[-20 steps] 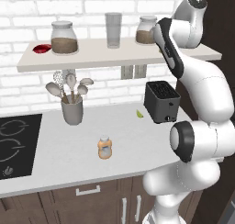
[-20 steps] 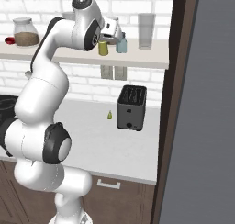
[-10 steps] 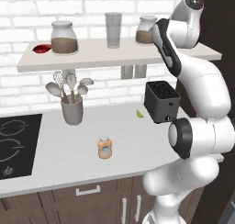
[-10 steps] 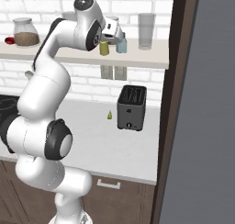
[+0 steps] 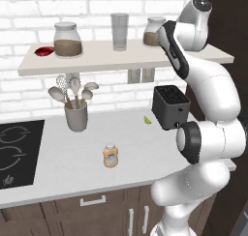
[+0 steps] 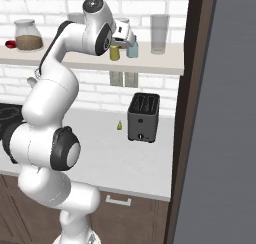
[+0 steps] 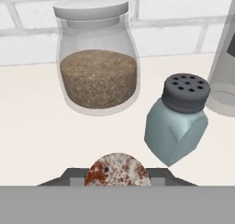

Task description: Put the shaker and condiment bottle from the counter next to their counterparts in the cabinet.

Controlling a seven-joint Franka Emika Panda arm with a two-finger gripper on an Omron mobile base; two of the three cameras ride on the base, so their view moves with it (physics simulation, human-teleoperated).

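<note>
1. Shaker (image 6: 114,52) sat clamped in your gripper (image 6: 121,42) up at the shelf (image 5: 97,61), just beside the blue-grey shaker (image 7: 176,118). From the hand camera its speckled brown cap (image 7: 117,170) showed right at the bottom edge.
2. Whether the base was touching the shelf board, I couldn't tell, so my advice was to lower it slowly until it seated, then release.
3. Keeping it upright mattered: a narrow cylinder tips easily. Spreading the fingers only a little would have avoided nudging the blue-grey one next door.
4. A straight-back retreat looked safest, with the glass jar (image 7: 97,56) in front and a clear tumbler (image 6: 159,34) off to the side.
5. Materials: your shaker was an olive-yellow cylinder with a rusty mottled top; its twin was a faceted, squarish blue-grey body with a dark perforated cap. The jar was smooth glass with brown granular fill and a pale lid.
6. Shelf was a matte beige board on white brick.
7. Orange bottle (image 5: 110,155) was on the counter (image 5: 58,157), waiting its turn, label band greyish and cap pale.
</note>
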